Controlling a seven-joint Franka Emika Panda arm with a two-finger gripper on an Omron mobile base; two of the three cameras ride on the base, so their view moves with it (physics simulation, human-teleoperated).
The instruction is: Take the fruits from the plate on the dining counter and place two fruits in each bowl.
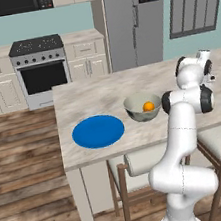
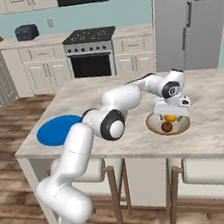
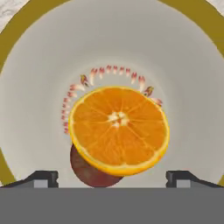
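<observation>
On the left of the desk [image 1: 79, 94], the blue plate [image 1: 98, 131] is lying flat near the front edge, its surface showing plain blue. Just right of it, the deep grey-green bowl [image 1: 142, 107] is sitting upright, apart from the plate, with one orange fruit [image 1: 148, 106] resting inside against its pale wall.

Further right, seen from the right base view, the shallow bowl [image 2: 168, 124] with the tan-brown rim is standing well apart from the plate [image 2: 58, 129]. My arm is reaching across the desk [image 2: 222, 129] and my tool [image 2: 170, 112] is hovering directly above this bowl, pointing down into it.

In the hand view, the shallow bowl [image 3: 26, 109] is lying straight below me. An orange half [image 3: 119, 130], cut face up, is in the air above the bowl's pale floor. A dark red-brown fruit [image 3: 89, 171] is lying in the bowl below it, partly hidden under its edge; the two are apart in height. A ring of small reddish marks on the bowl floor is arcing around the orange.

My tool [image 3: 113, 178] is standing wide: the two dark fingertips [image 3: 41, 178] are sitting far apart, one on each side of the fruits, with the orange just let go between them.
</observation>
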